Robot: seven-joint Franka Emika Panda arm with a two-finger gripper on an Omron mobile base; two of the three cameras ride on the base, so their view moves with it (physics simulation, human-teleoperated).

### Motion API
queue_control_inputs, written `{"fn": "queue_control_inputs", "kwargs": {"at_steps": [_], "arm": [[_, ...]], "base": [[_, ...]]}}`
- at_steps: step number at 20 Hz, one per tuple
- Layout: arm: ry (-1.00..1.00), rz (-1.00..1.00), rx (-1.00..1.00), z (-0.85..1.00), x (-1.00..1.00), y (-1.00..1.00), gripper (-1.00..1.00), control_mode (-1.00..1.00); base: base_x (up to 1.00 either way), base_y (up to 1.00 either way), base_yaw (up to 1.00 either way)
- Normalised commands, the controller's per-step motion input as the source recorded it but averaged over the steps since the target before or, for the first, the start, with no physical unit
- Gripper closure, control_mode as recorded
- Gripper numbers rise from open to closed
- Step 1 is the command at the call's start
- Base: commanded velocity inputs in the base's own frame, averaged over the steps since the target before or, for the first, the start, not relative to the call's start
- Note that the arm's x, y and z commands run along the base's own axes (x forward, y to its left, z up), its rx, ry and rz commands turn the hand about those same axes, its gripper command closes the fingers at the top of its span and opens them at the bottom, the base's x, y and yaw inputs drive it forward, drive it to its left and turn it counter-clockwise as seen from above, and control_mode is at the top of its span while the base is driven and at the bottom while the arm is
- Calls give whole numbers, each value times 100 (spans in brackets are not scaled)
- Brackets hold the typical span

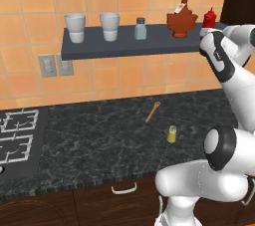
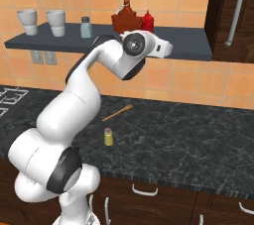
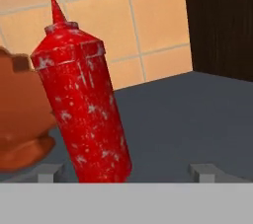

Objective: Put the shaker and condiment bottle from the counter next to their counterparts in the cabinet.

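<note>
A: How far along is the task?

B: About half, I judge. On the cabinet (image 1: 124, 46), left to right: two white cups (image 1: 74, 27), the pale shaker counterpart (image 1: 140, 29), the maple-leaf bottle (image 1: 182, 21), then the red condiment bottle (image 1: 208, 18) just beside it.

A: And the claw?

B: The claw (image 3: 123, 173) is released, fingertips either side of the bottle (apparently clear). The shaker (image 1: 172, 134) waits on the surface (image 1: 99, 140).

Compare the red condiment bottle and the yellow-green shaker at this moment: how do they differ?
The condiment bottle stands on the cabinet beside the maple-leaf syrup bottle; the shaker stands on the counter. The bottle is red, taller, with a pointed nozzle; the shaker is short, yellow-green, with a flat cap. Both are upright.
</note>
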Motion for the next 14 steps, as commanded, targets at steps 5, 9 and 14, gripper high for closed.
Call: {"fn": "queue_control_inputs", "kwargs": {"at_steps": [5,9,14], "arm": [[0,0,24,5,-99,-44,-100,-100],[-2,16,7,32,-85,1,-100,-100],[0,38,0,5,-94,34,-100,-100]], "base": [[0,0,0],[0,0,0],[0,0,0]]}}
